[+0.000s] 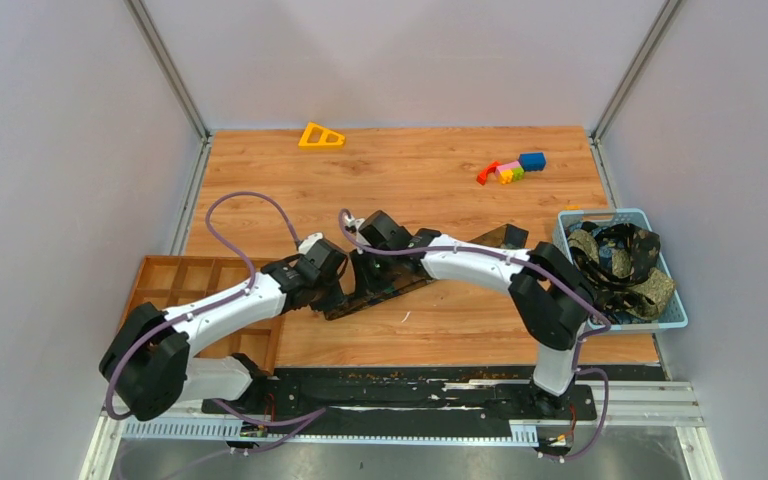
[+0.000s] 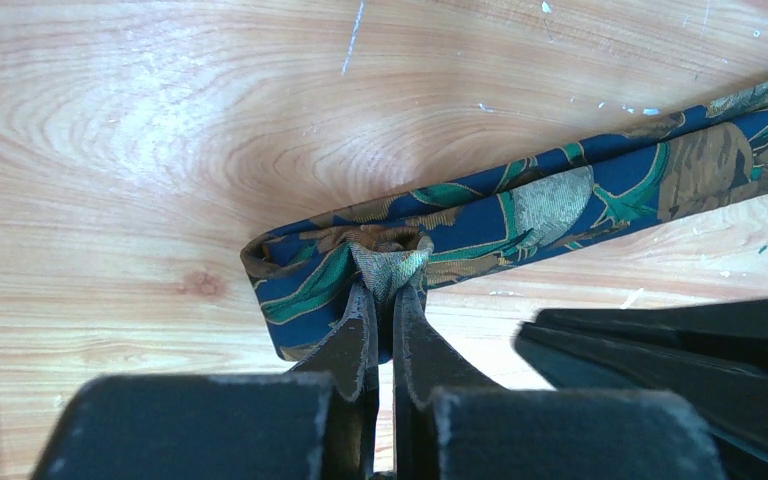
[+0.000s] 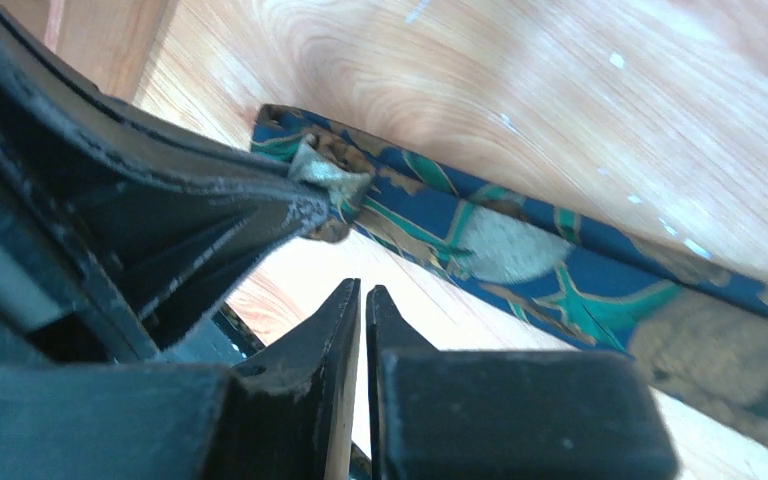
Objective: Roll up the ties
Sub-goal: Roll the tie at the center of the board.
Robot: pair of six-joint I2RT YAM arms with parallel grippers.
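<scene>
One tie (image 1: 503,237), blue with green and brown pattern, lies slantwise across the wooden table. My left gripper (image 1: 337,298) is shut on its folded narrow end; in the left wrist view the fingertips (image 2: 392,290) pinch a small bunch of fabric of the tie (image 2: 560,200). My right gripper (image 1: 368,268) is shut and empty, its tips (image 3: 363,292) just off the near edge of the tie (image 3: 520,250), close beside the left gripper's fingers (image 3: 260,210). More ties (image 1: 615,262) lie piled in a basket at the right.
The light blue basket (image 1: 675,318) stands at the table's right edge. A wooden compartment tray (image 1: 185,285) sits at the left. Colourful toy blocks (image 1: 510,170) and a yellow triangle (image 1: 320,135) lie at the back. The right gripper's dark body (image 2: 680,345) fills the lower right of the left wrist view.
</scene>
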